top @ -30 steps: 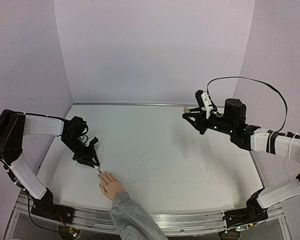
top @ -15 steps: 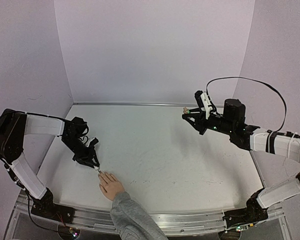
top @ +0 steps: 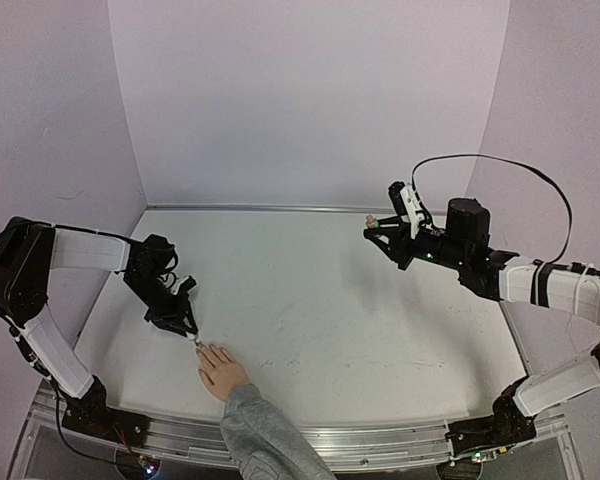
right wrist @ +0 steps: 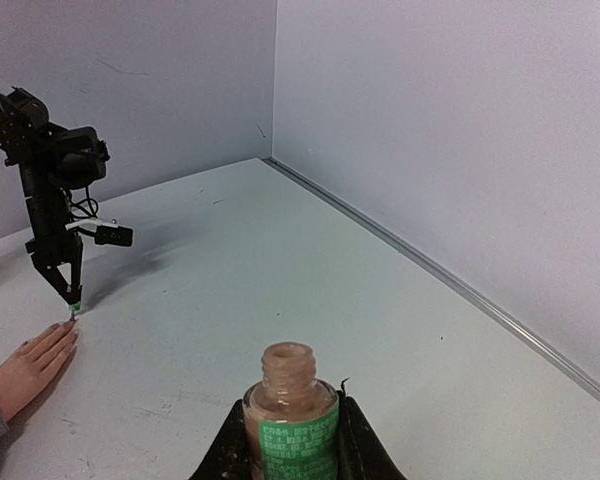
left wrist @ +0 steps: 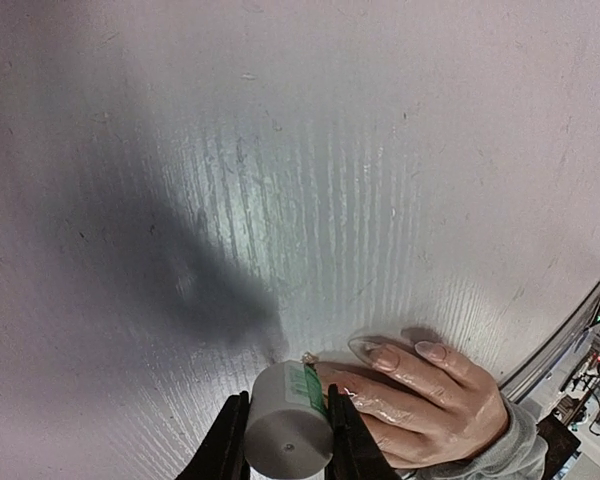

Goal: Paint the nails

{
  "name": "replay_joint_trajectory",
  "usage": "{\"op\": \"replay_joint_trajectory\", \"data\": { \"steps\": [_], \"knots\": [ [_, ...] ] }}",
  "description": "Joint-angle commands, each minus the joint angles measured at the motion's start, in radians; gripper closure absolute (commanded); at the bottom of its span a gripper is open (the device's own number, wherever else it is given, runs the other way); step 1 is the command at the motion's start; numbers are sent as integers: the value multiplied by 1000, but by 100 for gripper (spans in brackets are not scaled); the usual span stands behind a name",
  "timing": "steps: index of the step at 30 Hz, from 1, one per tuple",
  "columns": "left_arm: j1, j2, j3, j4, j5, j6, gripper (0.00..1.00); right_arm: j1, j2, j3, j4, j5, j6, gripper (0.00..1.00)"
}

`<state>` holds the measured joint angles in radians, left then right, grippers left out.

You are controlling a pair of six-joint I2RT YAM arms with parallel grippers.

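A flesh-coloured mannequin hand in a grey knit sleeve lies palm down at the table's near edge. My left gripper is shut on a whitish brush cap with a green label. The cap's brush tip sits at the fingertips of the hand, next to pale nails. My right gripper is shut on an open polish bottle with a green label, held up at the far right. The right wrist view shows the hand and the left arm far off.
Lilac walls close the table at the back and sides, with a metal strip along the far edge. A metal rail runs along the near edge. A black cable loops above the right arm.
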<state>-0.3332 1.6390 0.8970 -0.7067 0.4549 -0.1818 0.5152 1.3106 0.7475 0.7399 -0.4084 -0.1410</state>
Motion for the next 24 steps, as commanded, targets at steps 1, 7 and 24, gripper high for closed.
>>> {"op": "replay_joint_trajectory", "data": {
  "steps": [1,7,24],
  "knots": [
    [0,-78,37,7,-23,1,100,-5,-7,14,69,-17,11,100],
    [0,-198,56,-15,-22,-22,100,-6,-26,20,67,-17,26,100],
    [-192,-408,331,39,152,53,100,44,-52,-69,254,-123,246,100]
  ]
}}
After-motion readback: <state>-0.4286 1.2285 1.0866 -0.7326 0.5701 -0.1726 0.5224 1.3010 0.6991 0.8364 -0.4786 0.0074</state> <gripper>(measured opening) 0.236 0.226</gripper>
